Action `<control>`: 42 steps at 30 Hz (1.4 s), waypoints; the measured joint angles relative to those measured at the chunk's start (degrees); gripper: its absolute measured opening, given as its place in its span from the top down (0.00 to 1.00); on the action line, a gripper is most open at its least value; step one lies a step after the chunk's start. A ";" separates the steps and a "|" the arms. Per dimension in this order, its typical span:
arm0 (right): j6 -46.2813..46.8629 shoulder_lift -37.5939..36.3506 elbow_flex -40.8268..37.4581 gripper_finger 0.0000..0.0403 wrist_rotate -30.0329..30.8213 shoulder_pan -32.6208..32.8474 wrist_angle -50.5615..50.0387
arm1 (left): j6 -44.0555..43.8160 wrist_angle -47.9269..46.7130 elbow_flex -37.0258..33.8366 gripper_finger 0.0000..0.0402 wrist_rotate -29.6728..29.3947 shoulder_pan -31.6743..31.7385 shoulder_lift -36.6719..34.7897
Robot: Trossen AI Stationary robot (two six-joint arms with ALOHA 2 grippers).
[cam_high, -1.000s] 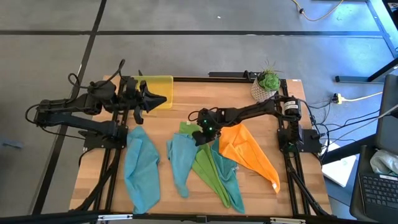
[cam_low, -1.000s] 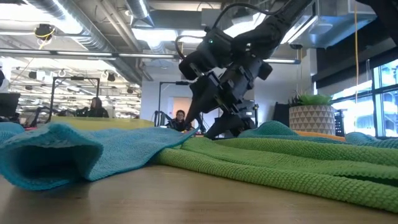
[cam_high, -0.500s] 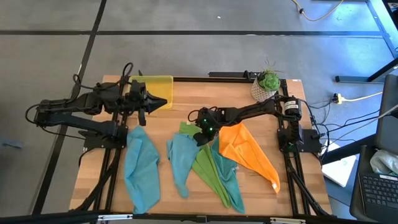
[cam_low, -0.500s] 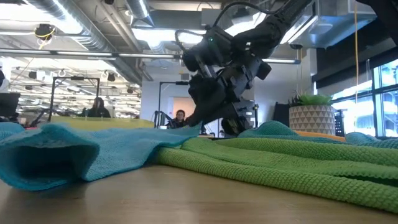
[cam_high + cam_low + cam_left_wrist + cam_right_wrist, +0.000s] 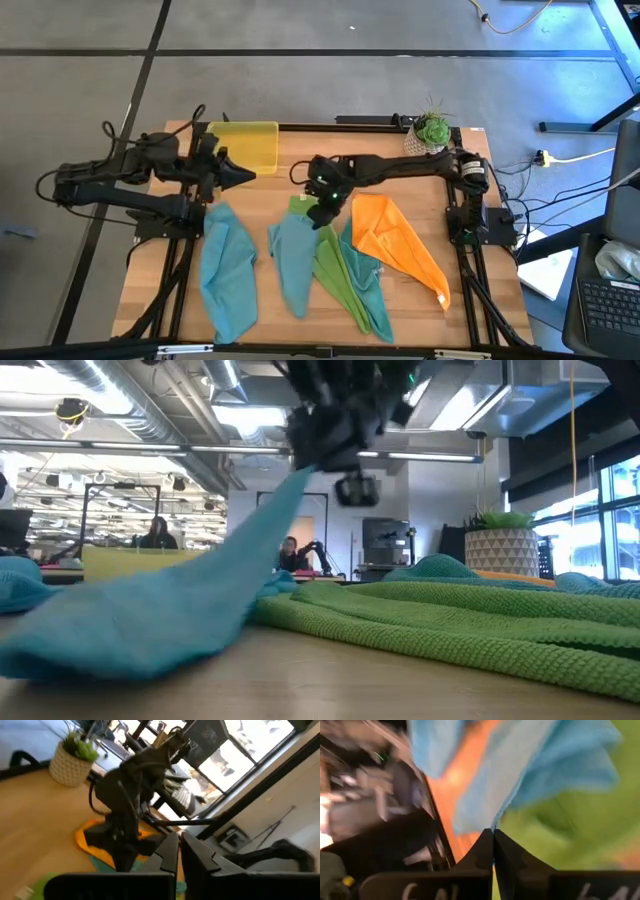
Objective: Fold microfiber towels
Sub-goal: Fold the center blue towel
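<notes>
Stage: first lift | right gripper (image 5: 322, 208) clamped on light blue towel (image 5: 290, 262) corner, cloth hanging below it | no towels folded | left gripper (image 5: 236, 174) closed, empty

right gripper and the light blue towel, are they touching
Touching: the low view shows the light blue towel hanging from the shut right gripper, lifted corner pinched.

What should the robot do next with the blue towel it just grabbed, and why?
Probably keep lifting. The right gripper is shut on the light blue towel, whose lower end lies against the lime green towel; raising it should free it.
</notes>
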 joint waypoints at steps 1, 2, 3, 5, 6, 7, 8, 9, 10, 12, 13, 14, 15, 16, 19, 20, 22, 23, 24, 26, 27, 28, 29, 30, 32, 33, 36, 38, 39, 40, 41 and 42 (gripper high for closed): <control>-2.60 0.00 2.22 0.99 2.00 0.02 -6.58 | -0.78 0.02 0.00 0.97 0.45 -0.07 -0.62; -4.87 -0.02 3.98 0.99 4.78 0.02 -12.84 | -1.18 -0.35 0.00 0.97 0.63 -0.27 -1.16; -6.71 -0.04 5.20 0.98 7.97 0.02 -18.19 | -1.78 -0.76 0.00 0.97 0.70 -0.55 -1.59; -9.86 -0.04 6.82 0.98 11.74 0.02 -26.80 | -2.25 -1.33 0.00 0.97 0.79 -1.15 -1.95; -11.25 -0.04 7.40 0.98 12.46 -0.04 -30.52 | -2.27 -1.43 0.00 0.97 0.85 -1.50 -1.97; -12.49 -0.05 7.71 0.98 12.51 -0.21 -33.55 | -2.27 -1.43 0.00 0.97 0.85 -1.87 -1.97; -13.31 -0.09 7.73 0.98 12.43 -0.29 -35.96 | -2.27 -1.41 0.00 0.97 0.85 -2.24 -1.94; -13.94 -0.09 7.71 0.98 12.35 -0.31 -38.17 | -2.25 -1.40 0.00 0.97 0.85 -2.59 -1.91; -14.62 -0.03 7.69 0.98 12.09 -0.31 -40.16 | -2.25 -1.42 0.00 0.97 0.85 -2.90 -1.90; -15.34 -0.02 7.70 0.98 10.02 0.03 -43.46 | -2.26 -1.53 0.00 0.97 0.76 -3.40 -1.82; -15.37 -0.02 7.71 0.98 8.76 0.35 -44.72 | -2.27 -1.67 0.00 0.97 0.53 -3.60 -1.78; -15.30 -0.02 7.70 0.98 7.31 0.72 -45.84 | -2.28 -1.75 0.00 0.97 0.35 -3.82 -1.50; -15.25 -0.03 7.69 0.98 5.62 1.11 -46.49 | -2.43 -1.68 0.00 0.97 0.19 -4.04 -1.16; -15.20 -0.24 7.69 0.98 4.28 1.53 -46.74 | -2.53 -1.62 0.00 0.97 0.09 -4.26 -0.92; -13.46 -1.82 7.67 0.98 3.82 2.85 -44.85 | -3.81 -1.69 0.00 0.97 0.03 -5.07 -0.57; -12.39 -2.58 7.67 0.98 4.25 3.15 -42.96 | -3.97 -1.70 0.00 0.97 0.02 -5.39 -0.30; -10.10 -4.11 7.67 0.98 5.86 3.32 -38.63 | -4.06 -1.75 0.00 0.97 0.02 -6.35 0.83; -8.54 -4.74 7.67 0.98 7.14 3.31 -36.50 | -3.99 -1.99 0.00 0.97 0.29 -6.99 1.47; -7.27 -5.37 7.67 0.98 8.91 3.14 -34.71 | -3.61 -2.48 0.01 0.97 0.75 -7.75 2.33; -5.73 -6.38 7.67 0.97 13.10 2.44 -32.95 | -1.18 -3.41 -0.13 0.97 1.24 -9.10 4.81; -5.25 -6.79 7.69 0.97 14.97 2.09 -32.82 | 0.37 -3.44 -0.37 0.97 1.27 -9.63 6.03; -5.00 -6.86 7.69 0.97 16.22 1.73 -33.12 | 1.96 -3.53 -0.65 0.97 1.29 -9.93 7.42; -5.06 -6.86 7.69 0.97 17.14 1.38 -33.59 | 3.67 -3.58 -0.81 0.97 1.27 -10.25 9.03; -5.42 -6.79 7.69 0.97 17.55 1.08 -34.49 | 5.60 -3.32 -0.87 0.97 1.25 -10.55 10.70; -6.81 -6.74 7.59 0.97 18.63 0.76 -36.29 | 10.07 -2.64 -0.87 0.97 1.96 -11.66 14.15; -7.48 -6.73 7.29 0.97 19.27 0.68 -36.54 | 12.75 -1.89 -0.87 0.97 2.81 -12.33 15.94; -8.00 -6.49 4.69 0.97 20.37 0.56 -37.95 | 19.64 1.15 -0.90 0.97 3.76 -14.54 21.64; -8.06 -6.45 2.30 0.97 20.45 0.48 -37.77 | 22.14 3.99 -0.90 0.97 3.52 -15.96 25.63; -8.15 -6.47 0.83 0.97 20.45 0.48 -37.52 | 23.11 5.27 -0.90 0.97 3.28 -16.60 27.63; -8.41 -6.47 -0.71 0.97 20.49 0.48 -37.54 | 23.64 6.80 -0.90 0.97 3.02 -17.26 29.76; -9.14 -6.45 -2.28 0.97 20.66 0.48 -37.60 | 24.16 8.16 -0.92 0.97 2.82 -17.82 31.63; -9.44 -6.43 -3.83 0.97 20.77 0.48 -37.52 | 24.70 9.38 -0.98 0.97 2.81 -18.38 33.40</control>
